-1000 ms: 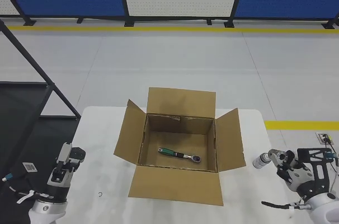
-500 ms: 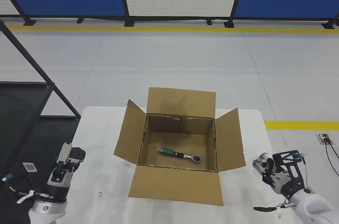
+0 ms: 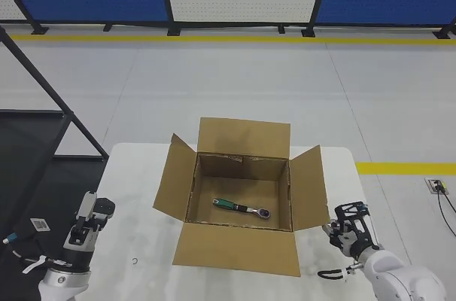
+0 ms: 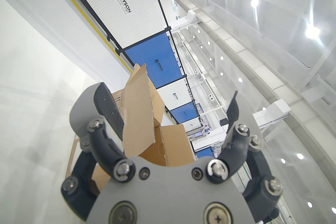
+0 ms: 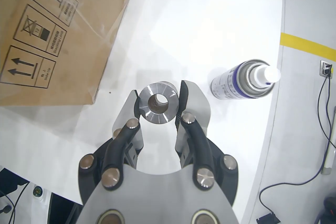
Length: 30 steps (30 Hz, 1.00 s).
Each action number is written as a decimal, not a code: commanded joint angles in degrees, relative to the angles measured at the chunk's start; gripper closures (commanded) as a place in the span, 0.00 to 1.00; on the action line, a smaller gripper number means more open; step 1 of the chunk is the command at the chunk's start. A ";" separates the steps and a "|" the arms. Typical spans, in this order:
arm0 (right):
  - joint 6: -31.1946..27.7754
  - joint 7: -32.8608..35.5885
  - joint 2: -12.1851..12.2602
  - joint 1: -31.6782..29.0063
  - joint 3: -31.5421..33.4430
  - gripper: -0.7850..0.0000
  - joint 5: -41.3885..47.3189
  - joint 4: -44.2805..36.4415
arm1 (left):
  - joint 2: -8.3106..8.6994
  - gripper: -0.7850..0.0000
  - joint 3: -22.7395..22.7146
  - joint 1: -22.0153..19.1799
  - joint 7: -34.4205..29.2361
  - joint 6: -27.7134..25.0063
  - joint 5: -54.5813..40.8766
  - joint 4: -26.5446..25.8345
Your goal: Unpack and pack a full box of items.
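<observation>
While the left gripper [image 3: 92,207] sits with jaws spread wide at the top view's lower left, the right gripper [image 5: 158,101], nearer the cardboard box [image 3: 235,252], clamps a bored steel cylinder [image 5: 158,116], axis roughly upright, just right of the box's flap, the ratchet wrench [image 3: 241,208] inside lying leftward.

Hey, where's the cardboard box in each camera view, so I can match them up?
Top view: the cardboard box stands open at mid-table.
Left wrist view: the cardboard box, flaps up, lies beyond the open left claw.
Right wrist view: the cardboard box shows its printed wall, beside the right claw gripping a metal cylinder.
Shared landmark: yellow floor tape.
</observation>
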 commanded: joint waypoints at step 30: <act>6.50 0.53 0.63 7.51 -6.29 0.46 -4.71 11.28 | 0.00 0.00 0.00 0.00 0.00 0.00 0.00 0.00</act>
